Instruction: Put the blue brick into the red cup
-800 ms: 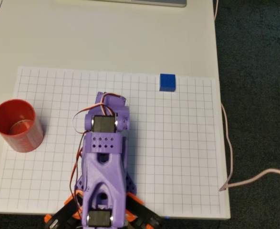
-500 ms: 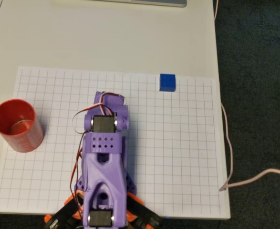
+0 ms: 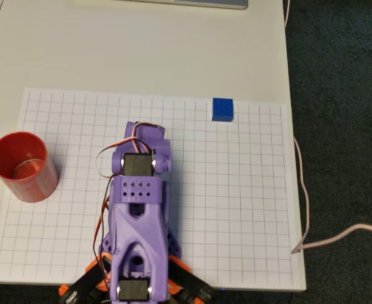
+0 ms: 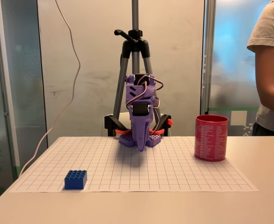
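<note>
The blue brick (image 3: pixel 222 109) lies near the far right corner of the grid sheet in the overhead view; the fixed view shows the blue brick (image 4: pixel 75 179) at the front left. The red cup (image 3: pixel 21 166) stands upright at the sheet's left edge, and the same cup (image 4: pixel 211 138) is at the right in the fixed view. My purple arm (image 3: pixel 139 209) is folded over its base. The gripper (image 4: pixel 141 145) points down at the sheet, its fingers together and holding nothing, well away from both the brick and the cup.
A grid sheet (image 3: pixel 236 209) covers the white table (image 3: pixel 141 50). A pink cable (image 3: pixel 303 190) hangs off the table's right edge. A tripod (image 4: pixel 135 70) stands behind the arm. A person (image 4: pixel 272 70) stands beyond the cup.
</note>
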### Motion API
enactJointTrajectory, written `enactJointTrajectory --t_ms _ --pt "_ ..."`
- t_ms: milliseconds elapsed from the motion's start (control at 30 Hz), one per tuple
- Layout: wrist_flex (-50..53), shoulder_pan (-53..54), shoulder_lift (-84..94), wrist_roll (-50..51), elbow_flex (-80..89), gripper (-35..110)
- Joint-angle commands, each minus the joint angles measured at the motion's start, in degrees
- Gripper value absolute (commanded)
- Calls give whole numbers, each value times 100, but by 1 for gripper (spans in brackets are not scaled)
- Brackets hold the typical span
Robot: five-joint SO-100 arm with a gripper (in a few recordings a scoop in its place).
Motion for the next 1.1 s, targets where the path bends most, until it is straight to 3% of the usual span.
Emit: enactJointTrajectory --t_ms 0,667,1067 --pt "18 -53 9 53 -44 0" --pt "26 149 0 141 -123 0" --pt "562 949 -668 -18 -2707 0"
